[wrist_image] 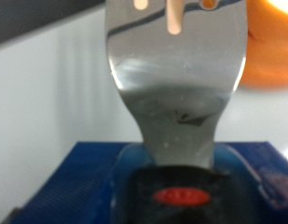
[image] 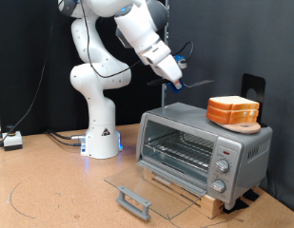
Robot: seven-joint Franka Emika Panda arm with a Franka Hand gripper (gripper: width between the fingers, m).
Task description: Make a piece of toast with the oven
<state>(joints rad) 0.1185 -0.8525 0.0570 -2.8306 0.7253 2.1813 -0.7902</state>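
Note:
The stack of toast [image: 232, 108], orange-brown crusted, rests on a small wooden board on top of the silver oven [image: 244, 144]. The oven's glass door [image: 151, 183] lies folded down and open, with the wire rack [image: 180, 150] showing inside. My gripper [image: 172, 72] hangs above and to the exterior view's left of the toast, shut on a spatula [image: 197, 84] whose thin metal blade reaches toward the toast. In the wrist view the slotted blade [wrist_image: 176, 70] fills the middle, its black handle [wrist_image: 181, 191] sits in a blue block, and the toast [wrist_image: 270, 47] is an orange blur beside it.
The oven stands on a wooden base on a brown table [image: 51, 190]. The door's handle [image: 134, 200] juts out near the exterior view's bottom. The robot's white base [image: 101, 133] and cables [image: 61, 139] are at the exterior view's left. A black stand [image: 253, 90] rises behind the toast.

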